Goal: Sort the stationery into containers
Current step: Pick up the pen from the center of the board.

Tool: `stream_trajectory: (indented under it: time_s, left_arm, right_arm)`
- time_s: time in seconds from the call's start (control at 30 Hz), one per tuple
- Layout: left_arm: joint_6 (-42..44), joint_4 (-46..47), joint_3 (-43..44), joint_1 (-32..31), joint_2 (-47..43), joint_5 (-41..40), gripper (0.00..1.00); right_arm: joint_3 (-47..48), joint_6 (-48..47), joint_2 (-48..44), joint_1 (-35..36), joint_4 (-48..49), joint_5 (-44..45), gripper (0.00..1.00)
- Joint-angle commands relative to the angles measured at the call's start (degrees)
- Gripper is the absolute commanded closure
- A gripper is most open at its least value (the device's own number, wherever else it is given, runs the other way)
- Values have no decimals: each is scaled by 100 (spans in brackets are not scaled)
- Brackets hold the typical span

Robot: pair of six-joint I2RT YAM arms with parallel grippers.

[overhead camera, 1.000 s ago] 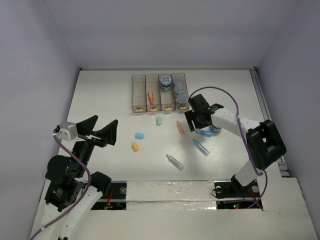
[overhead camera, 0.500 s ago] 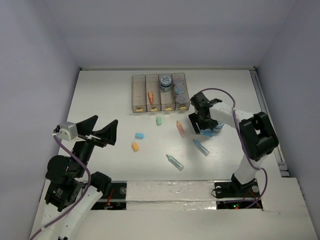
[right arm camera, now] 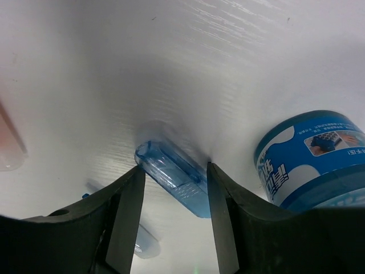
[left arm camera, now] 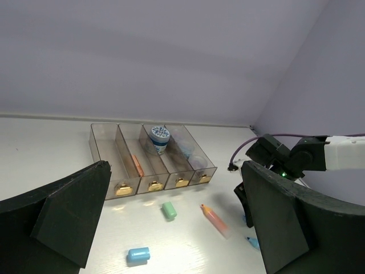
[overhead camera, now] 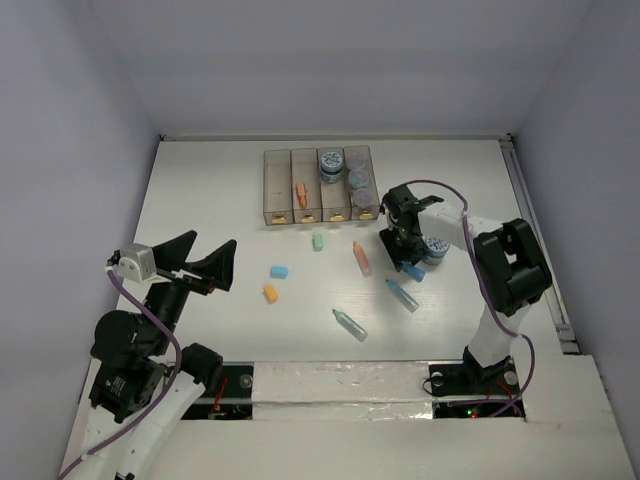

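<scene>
My right tool (right arm camera: 174, 167) is down at the table (overhead camera: 200, 190), narrowed around the blue marker (right arm camera: 171, 177), one finger against each side of it. The marker lies flat and slantwise between them, just beside a blue-labelled jar (right arm camera: 308, 154) standing on the table, near the right end of the row of bins (overhead camera: 275, 190). An orange marker (overhead camera: 301, 193) lies in the second bin from the left and jars fill the two right-hand ones. My left tool (overhead camera: 212, 242) hangs wide open, holding nothing, well apart at the left
</scene>
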Motion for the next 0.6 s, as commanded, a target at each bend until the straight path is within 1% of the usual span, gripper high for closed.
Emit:
stream_trajectory:
  time_s: [0.0,0.07,0.1,0.17,0.2,0.23,0.43,0.57]
  left_arm:
    - [62,188,161,-36,-5,-65,1]
    - [62,196,161,-36,-5,-65,1]
    - [62,205,161,-36,-5,-57,1]
    - [62,196,161,-36,-5,-65,1]
    - [71,196,161,-36,21,-65,1]
    - [71,196,161,-36,22,-65,1]
    - [71,188,161,-36,57,-100,1]
    - [79,188,161,-36,118,-101,1]
  right_arm:
    - [85,-57,102,-30,-64,26,47]
    - [94,-40,76,-30,-20,149,57]
    - [120,-48,32,-30,50,175,60]
    - [199,-66,-21,-30,147,237,62]
    - [234,-75,-73,-30,226,272,65]
    - [287,-84,-91,-30,253,342,73]
    - [682,-84,-170,-30,368,763,82]
    - [963,-31,-442,-30,394,773,86]
